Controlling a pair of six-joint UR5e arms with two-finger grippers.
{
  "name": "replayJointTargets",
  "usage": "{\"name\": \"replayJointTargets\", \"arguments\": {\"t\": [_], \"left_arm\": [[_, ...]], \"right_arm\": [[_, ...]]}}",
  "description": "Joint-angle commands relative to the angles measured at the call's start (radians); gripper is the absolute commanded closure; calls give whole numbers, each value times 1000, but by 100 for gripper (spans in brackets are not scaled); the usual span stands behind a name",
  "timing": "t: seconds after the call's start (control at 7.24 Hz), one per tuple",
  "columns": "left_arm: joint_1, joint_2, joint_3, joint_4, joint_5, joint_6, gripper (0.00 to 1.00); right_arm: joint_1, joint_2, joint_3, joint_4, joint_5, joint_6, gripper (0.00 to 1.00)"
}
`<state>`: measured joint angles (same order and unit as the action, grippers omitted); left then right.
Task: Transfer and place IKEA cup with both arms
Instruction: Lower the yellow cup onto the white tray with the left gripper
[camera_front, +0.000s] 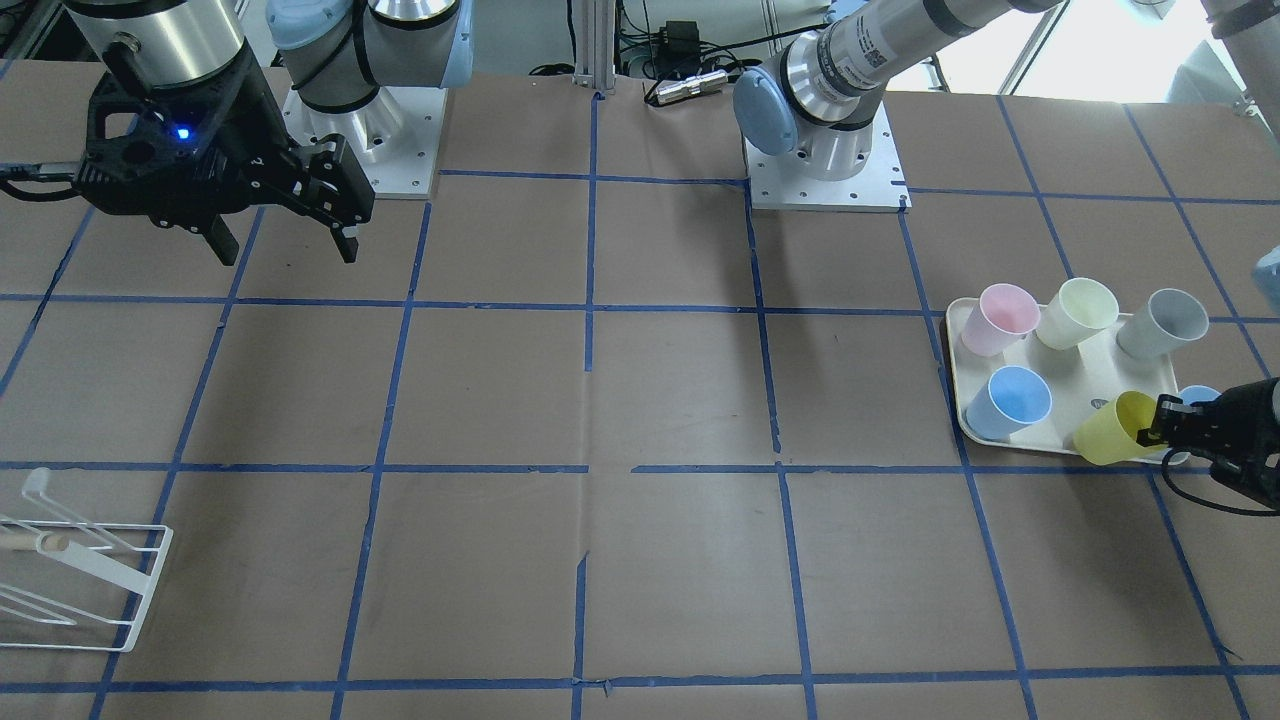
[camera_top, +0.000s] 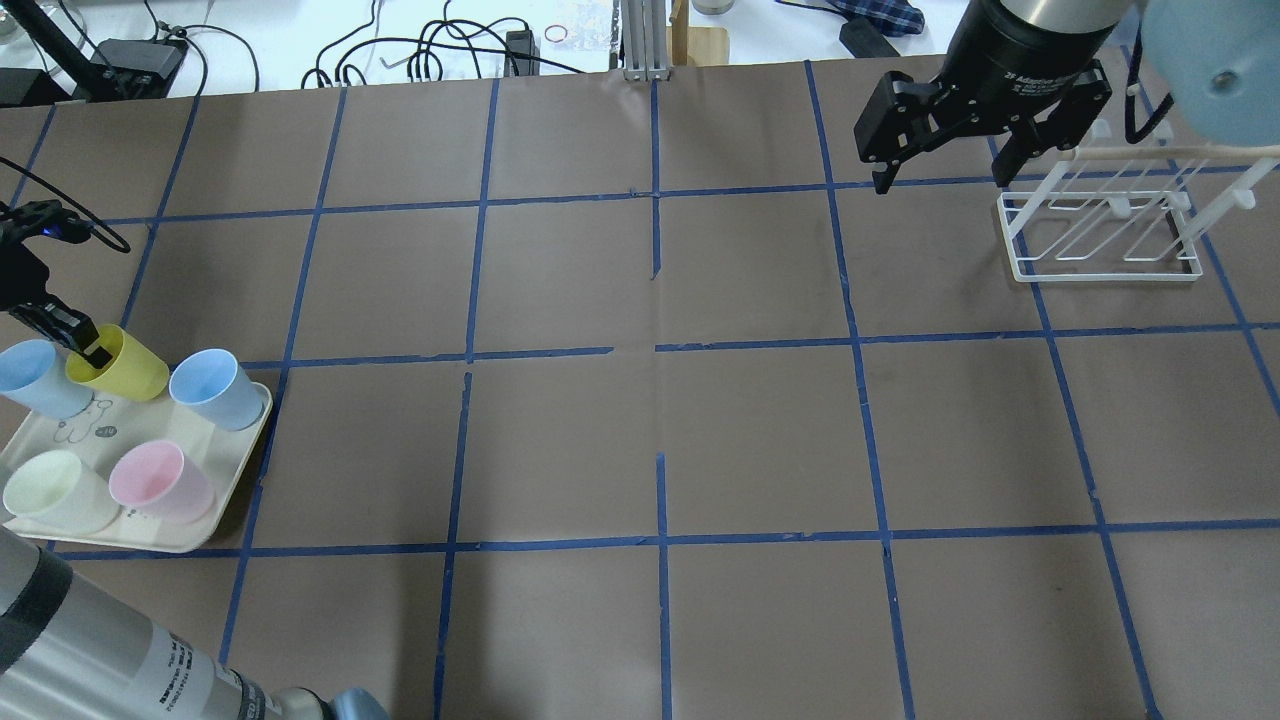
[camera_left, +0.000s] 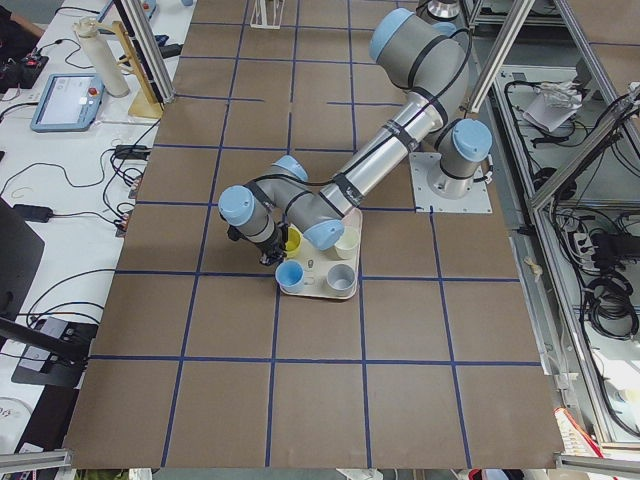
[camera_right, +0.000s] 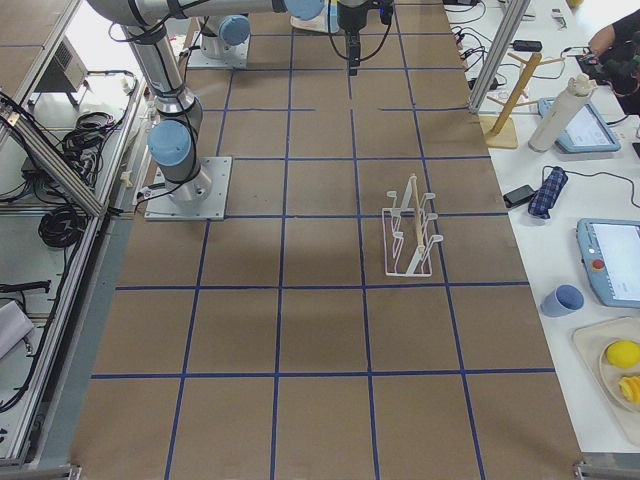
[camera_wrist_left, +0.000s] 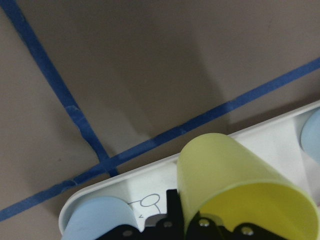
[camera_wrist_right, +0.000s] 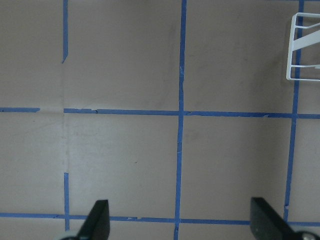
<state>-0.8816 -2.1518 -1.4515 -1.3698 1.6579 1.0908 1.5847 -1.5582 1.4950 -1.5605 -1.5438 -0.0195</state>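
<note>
Brown paper covered the table (camera_top: 560, 450). At its left, the IKEA cup (camera_top: 125, 365) leaned at the far edge of the tray (camera_top: 140, 418), its rim pinched by the left gripper (camera_top: 88, 342). The right gripper (camera_top: 942, 183) hung wide open, empty. The cup looked light and slippery; a gentle rim hold seemed best.

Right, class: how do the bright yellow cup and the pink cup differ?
The yellow cup is vivid, the pink cup pastel. The left claw grips the yellow cup's rim; the pink cup stands free. The yellow cup sits farther from the robot than the pink cup. Both are tapered, handleless.
</note>
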Motion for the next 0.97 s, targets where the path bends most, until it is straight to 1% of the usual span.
{"name": "replayJointTargets", "arguments": {"t": [0.0,0.28,0.55,0.83], "left_arm": [[-3,33,0,-46,8,-5,100],[-5,52,-3,-69,10,-5,100],[3,24,-4,-63,5,3,100],[3,24,-7,-54,5,3,100]], "right_arm": [[0,-3,2,20,11,-2,0],[0,-2,2,20,8,-2,0],[1,-2,1,19,8,-2,0],[0,-2,1,19,8,-2,0]]}}
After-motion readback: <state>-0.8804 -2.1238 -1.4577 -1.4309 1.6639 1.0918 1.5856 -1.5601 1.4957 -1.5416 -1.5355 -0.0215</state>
